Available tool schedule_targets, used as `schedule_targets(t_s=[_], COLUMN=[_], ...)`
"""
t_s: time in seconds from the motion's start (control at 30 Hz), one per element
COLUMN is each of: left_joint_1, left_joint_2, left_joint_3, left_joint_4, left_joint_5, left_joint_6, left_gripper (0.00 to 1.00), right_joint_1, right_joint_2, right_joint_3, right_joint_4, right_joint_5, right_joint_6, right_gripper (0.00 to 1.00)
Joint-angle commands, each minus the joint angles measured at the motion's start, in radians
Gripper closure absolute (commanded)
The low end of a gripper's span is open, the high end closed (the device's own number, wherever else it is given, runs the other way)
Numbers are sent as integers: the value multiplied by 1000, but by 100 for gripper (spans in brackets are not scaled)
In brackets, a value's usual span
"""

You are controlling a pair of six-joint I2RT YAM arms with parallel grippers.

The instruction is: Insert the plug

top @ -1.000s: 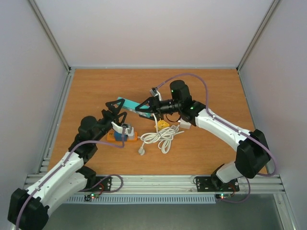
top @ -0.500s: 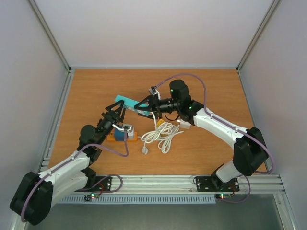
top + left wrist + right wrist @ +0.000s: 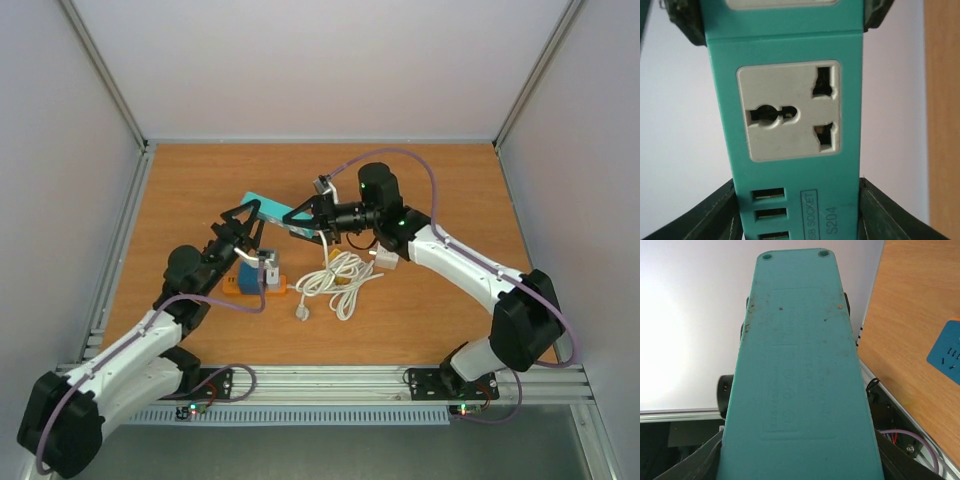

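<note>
A teal power strip (image 3: 272, 213) hangs above the table, gripped at both ends. My left gripper (image 3: 243, 228) is shut on its left end. The left wrist view shows the socket face (image 3: 790, 107) and USB ports, with both fingers (image 3: 710, 215) pressed against the strip's sides. My right gripper (image 3: 306, 222) is shut on the other end. The right wrist view shows the strip's underside (image 3: 797, 365) between that gripper's fingers (image 3: 897, 460). A white cable (image 3: 340, 278) lies coiled on the table, its plug (image 3: 297, 316) at the near end, untouched.
An orange and blue block (image 3: 252, 281) with a white and grey adapter on it sits under my left wrist; its blue face (image 3: 946, 351) shows in the right wrist view. A small white part (image 3: 385, 259) lies by the right forearm. Walls enclose the wooden table (image 3: 450, 200).
My left gripper, wide open a second ago, has closed onto the strip's left end. My right gripper kept its hold and shifted the strip slightly.
</note>
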Motion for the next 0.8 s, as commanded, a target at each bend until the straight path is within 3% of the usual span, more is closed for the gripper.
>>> schedule_targets(t_s=[0.0,0.07,0.1,0.23,0.33,0.57,0.77], left_joint_1=[-11,-13,-15,-27,-61,-261,-390], left_joint_2=[-82,-75,-63,8,68,157,301], left_joint_3=[205,316,368,564,675,776,878], left_joint_4=[-427,-708,-822,-1235,-1446,-1683,-1693], left_joint_5=[33,63,71,78,47,-31,-88], left_joint_6=[-137,-180,-210,-294,-365,-575,-814], left_gripper=[86,99,99,99,99,99,99], right_joint_1=[13,7,6,3,1,-6,-8], right_joint_2=[-29,-44,-55,-119,-176,-255,-298], right_joint_3=[70,112,127,174,203,258,293], right_joint_4=[-183,-260,-286,-386,-499,-658,-704], right_joint_5=[16,85,113,312,517,884,985], right_joint_6=[-112,-164,-184,-248,-290,-308,-302], right_gripper=[78,54,45,30,4,1,2])
